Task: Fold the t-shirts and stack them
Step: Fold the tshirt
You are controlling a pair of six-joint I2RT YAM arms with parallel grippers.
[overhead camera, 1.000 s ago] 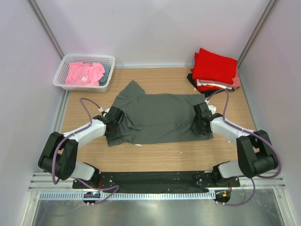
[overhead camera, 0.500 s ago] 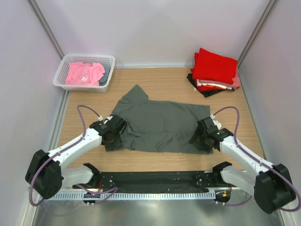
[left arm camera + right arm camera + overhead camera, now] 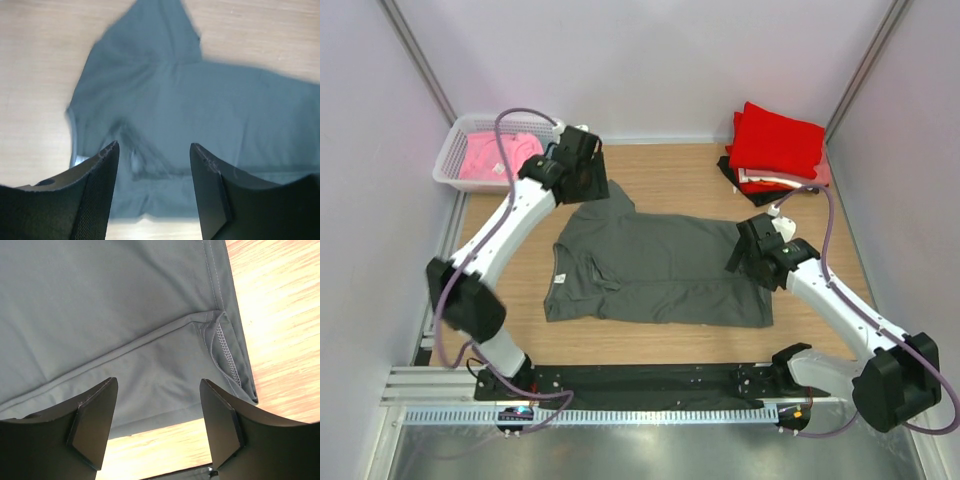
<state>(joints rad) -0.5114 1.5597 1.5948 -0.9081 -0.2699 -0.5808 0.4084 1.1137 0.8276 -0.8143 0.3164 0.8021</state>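
The dark grey t-shirt (image 3: 660, 270) lies spread mid-table (image 3: 680, 175), the left gripper (image 3: 154, 146) raised near its 11 o'clock sleeve and the right gripper (image 3: 158, 382) just over its 3 o'clock edge, both with fingers parted and holding nothing.

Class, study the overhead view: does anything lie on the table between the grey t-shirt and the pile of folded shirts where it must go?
Nothing visible does. Only bare table lies between the grey t-shirt and the pile of folded shirts; the basket sits off at the far left.
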